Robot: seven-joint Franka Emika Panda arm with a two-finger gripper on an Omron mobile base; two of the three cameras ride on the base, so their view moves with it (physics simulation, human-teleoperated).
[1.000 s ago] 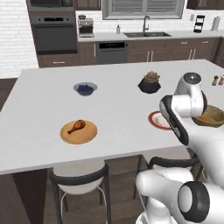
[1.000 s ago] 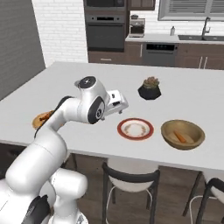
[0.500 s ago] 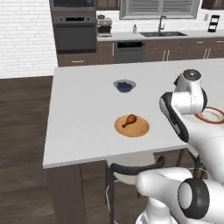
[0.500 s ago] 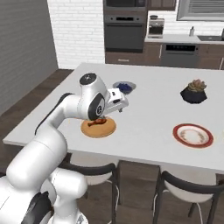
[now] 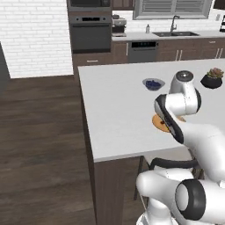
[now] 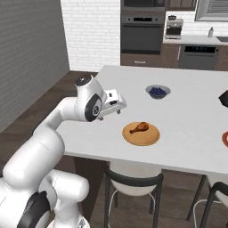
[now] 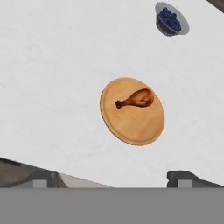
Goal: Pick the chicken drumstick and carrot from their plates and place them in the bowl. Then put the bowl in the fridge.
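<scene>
One drumstick (image 7: 135,99) lies on the wooden plate (image 7: 131,124) near the counter's (image 6: 187,120) front edge. Gripper (image 7: 113,177) hangs above it, fingers spread wide, nothing held. Blueberry bowl (image 7: 171,19) sits farther back.

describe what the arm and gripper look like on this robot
The arm is glossy white, built of rounded, bulbous segments with dark grey to black rings and discs at the joints. It rises from a white rounded base. The hand is a boxy white block ending in the gripper; in the hand view its two fingertips are small, dark and square-edged. No cables can be made out.
</scene>
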